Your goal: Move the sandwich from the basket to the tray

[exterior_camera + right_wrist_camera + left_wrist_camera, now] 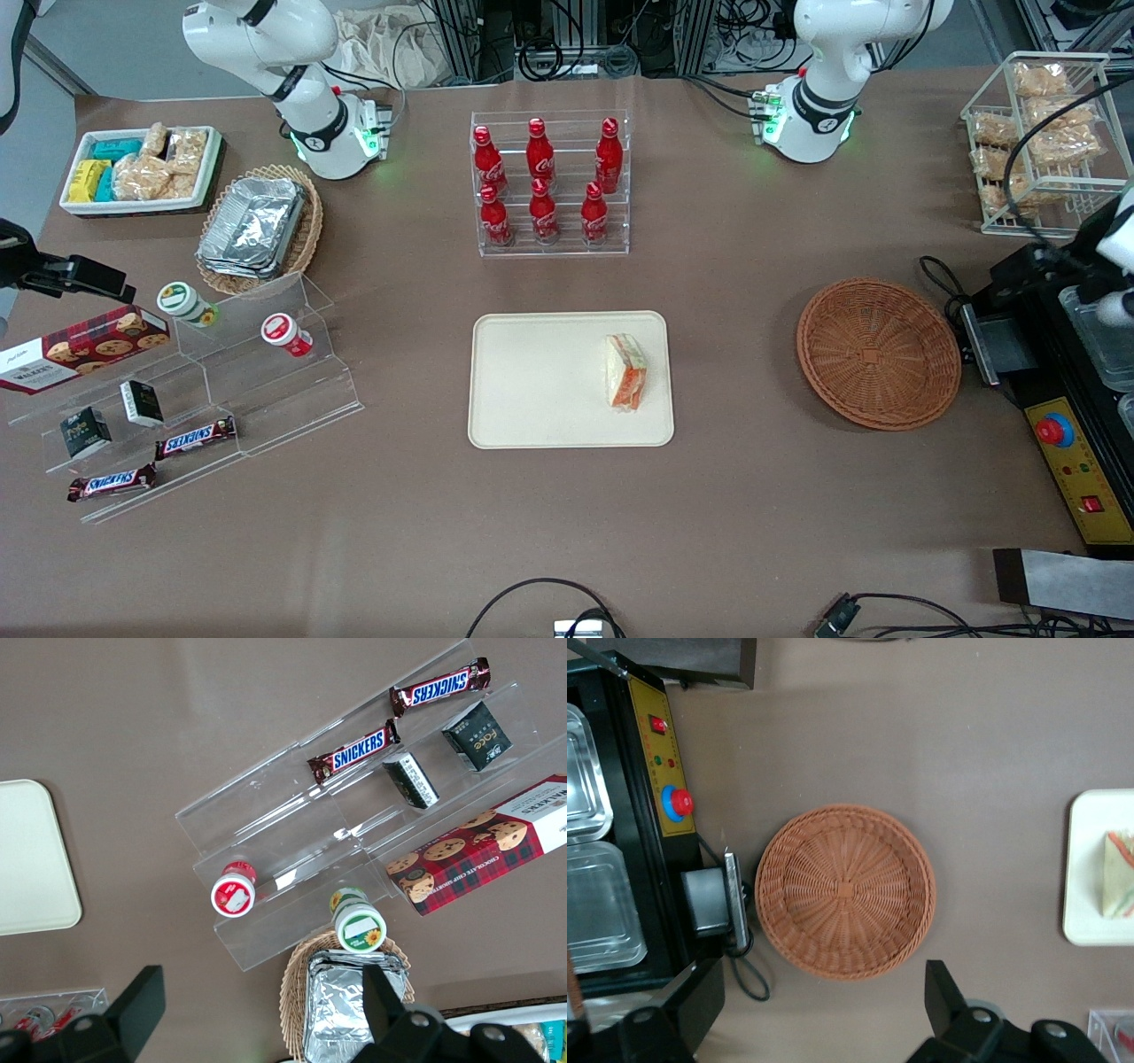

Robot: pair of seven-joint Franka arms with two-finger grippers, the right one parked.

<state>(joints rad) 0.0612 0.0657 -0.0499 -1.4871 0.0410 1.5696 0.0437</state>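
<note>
**Cut off at the edges**

From the wrist, the tray (1091, 870) and the sandwich (1118, 875) on it run past the frame edge. Of the gripper (824, 1028) only the dark fingers show, tips in frame. In the front view it is cropped at 3 o'clock.

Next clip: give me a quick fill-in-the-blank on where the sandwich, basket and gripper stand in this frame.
1. The sandwich lies on the ____.
2. The wicker basket holds ____.
3. The left gripper is ____, nothing between its fingers.
4. The clear rack beside the tray, farther from the front camera, holds ____ red bottles.

Missing words: tray; nothing; open; six
</note>
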